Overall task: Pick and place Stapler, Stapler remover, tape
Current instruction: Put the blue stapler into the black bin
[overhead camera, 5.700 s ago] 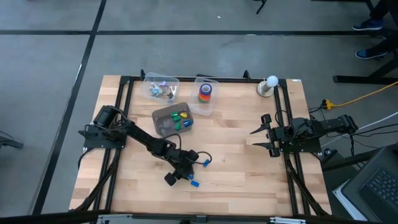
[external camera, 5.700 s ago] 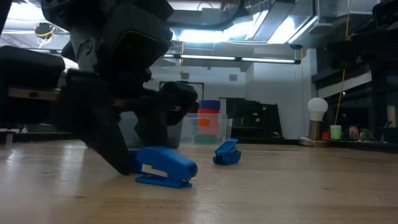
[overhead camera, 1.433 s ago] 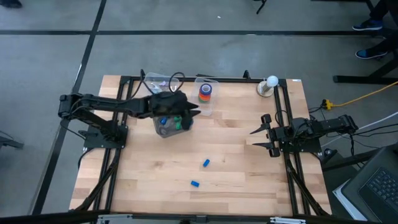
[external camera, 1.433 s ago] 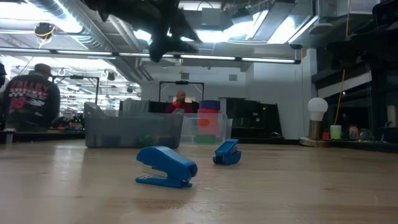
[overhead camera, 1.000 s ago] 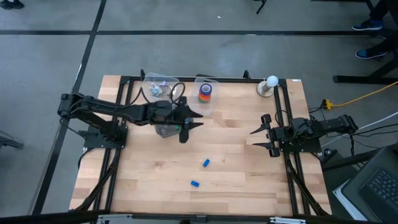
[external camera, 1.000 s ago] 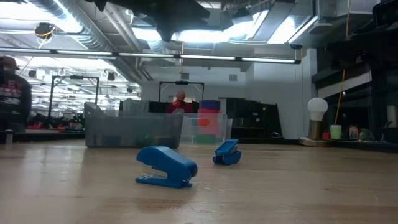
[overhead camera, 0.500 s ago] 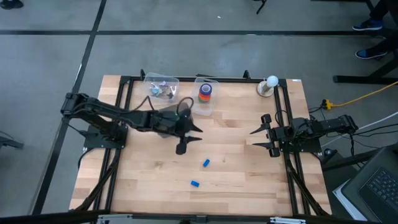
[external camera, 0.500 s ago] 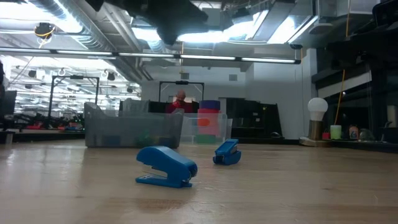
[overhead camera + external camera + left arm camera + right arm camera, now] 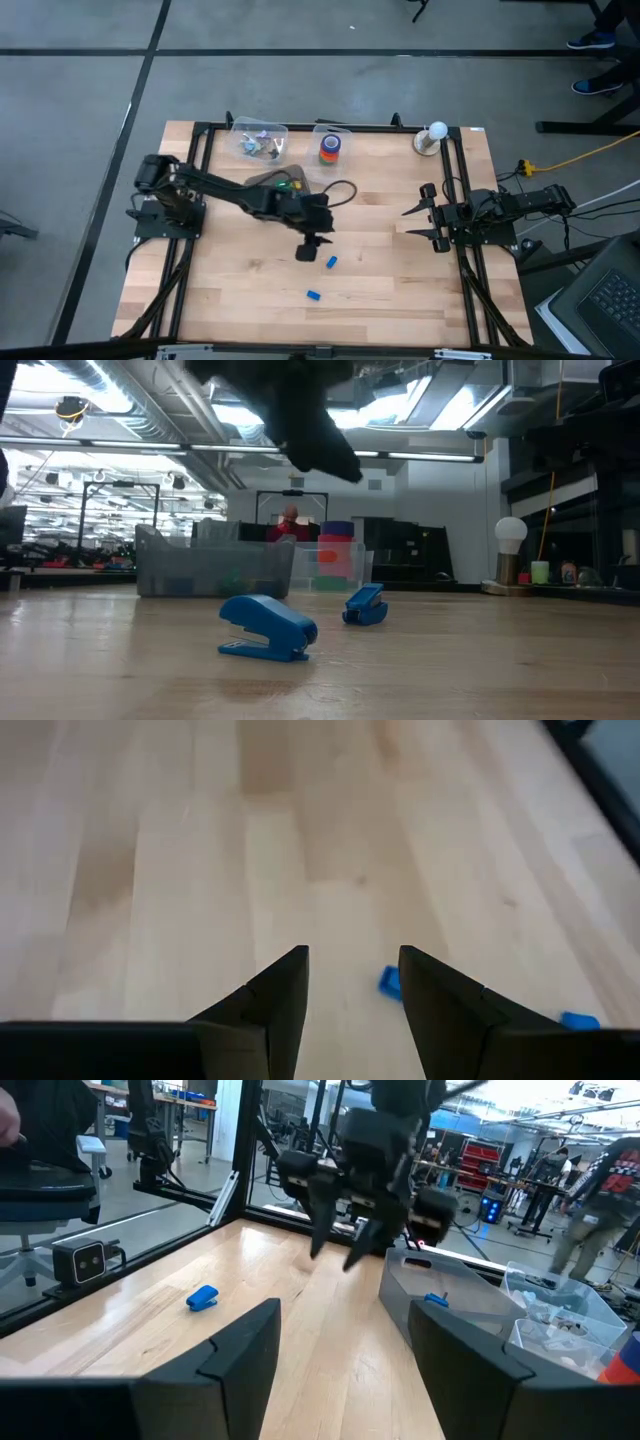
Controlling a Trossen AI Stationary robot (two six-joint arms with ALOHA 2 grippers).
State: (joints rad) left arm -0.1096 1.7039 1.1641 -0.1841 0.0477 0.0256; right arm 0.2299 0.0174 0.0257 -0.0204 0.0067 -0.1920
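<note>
A: Where is the left gripper (image 9: 307,250) seen?

B: It is held above the middle of the wooden table (image 9: 400,290), just beside the small blue staple remover (image 9: 331,262). Its fingers (image 9: 280,995) are spread apart and nothing is gripped between them; bare wood is seen in the gap.

A: And the stapler?

B: The blue stapler (image 9: 266,627) is found lying on the table nearer the front edge, well apart from the bins, with the staple remover behind it and a little to one side.

A: What about the tape?

B: The rolls of tape (image 9: 330,148) are stacked in a clear bin (image 9: 338,173) at the far side. A grey bin (image 9: 262,183) beside it is partly covered by the left arm, and green pieces are glimpsed inside. Another clear bin (image 9: 258,140) with small mixed items is set at the far edge.

A: The right gripper (image 9: 418,222)?

B: It is parked at the table's right side, with fingers (image 9: 240,1345) held wide and nothing held.
</note>
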